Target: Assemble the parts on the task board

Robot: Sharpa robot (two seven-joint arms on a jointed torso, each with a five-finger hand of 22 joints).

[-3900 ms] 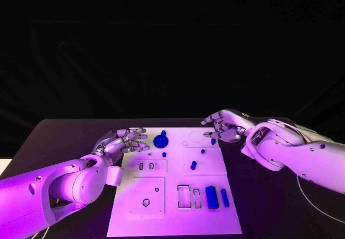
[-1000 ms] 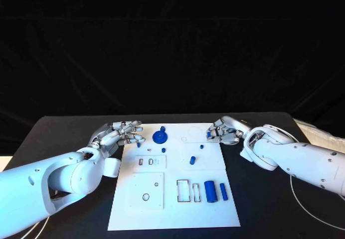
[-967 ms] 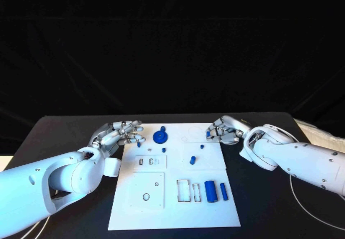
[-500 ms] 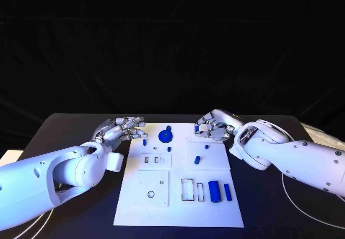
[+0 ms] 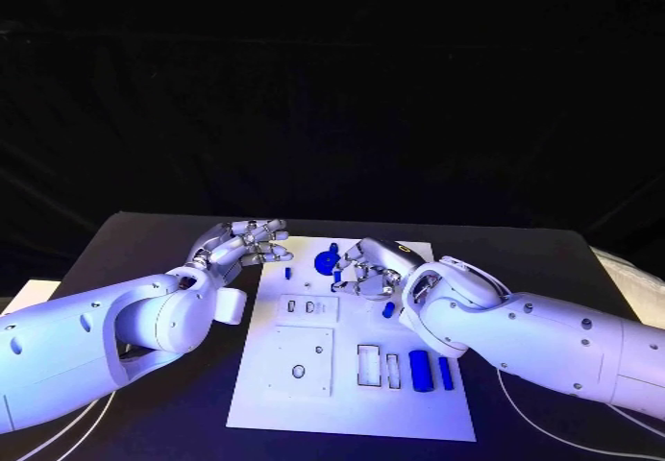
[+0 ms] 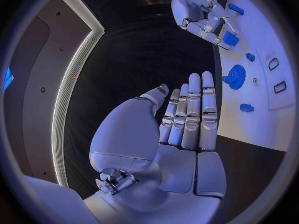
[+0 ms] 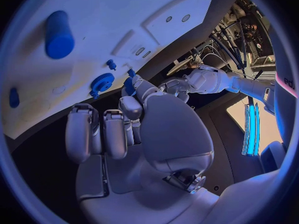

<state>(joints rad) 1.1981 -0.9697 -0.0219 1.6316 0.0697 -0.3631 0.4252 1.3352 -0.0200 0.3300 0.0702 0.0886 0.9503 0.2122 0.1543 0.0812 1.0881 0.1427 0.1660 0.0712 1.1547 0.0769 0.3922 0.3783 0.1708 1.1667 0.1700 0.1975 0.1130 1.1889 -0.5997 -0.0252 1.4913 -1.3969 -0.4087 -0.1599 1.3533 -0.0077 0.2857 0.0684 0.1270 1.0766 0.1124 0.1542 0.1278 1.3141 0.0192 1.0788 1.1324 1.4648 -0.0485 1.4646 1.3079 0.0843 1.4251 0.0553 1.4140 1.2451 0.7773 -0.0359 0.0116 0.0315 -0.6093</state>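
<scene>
So the right hand [image 5: 363,273] is the one in play. It's over the far half of the board [image 5: 278,408], and its fingertips look pinched together on a small blue part [image 7: 129,86]. I can't make out which way the part's long axis runs, since the fingers cover most of it.

The relation that matters is with the gear [image 5: 327,259]. In the head view it lies flat on the board just beside those fingertips, at about 10 o'clock from the hand. My guess is the part goes somewhere around there, so it's a short move.

The left hand [image 5: 247,242] holds nothing. Its fingers are stretched out side by side with the thumb off to one side. It sits off the board's far left corner, at about 9 o'clock from the gear. It's close too, but empty.

For room, the board is taken up by a small blue part at 12 o'clock from the gear. The peg [image 5: 388,309] sits at 5 o'clock from the right hand, under its wrist, and could get bumped. The cylinder [image 5: 419,369] and rod [image 5: 444,375] are side by side, down at the near end.
</scene>
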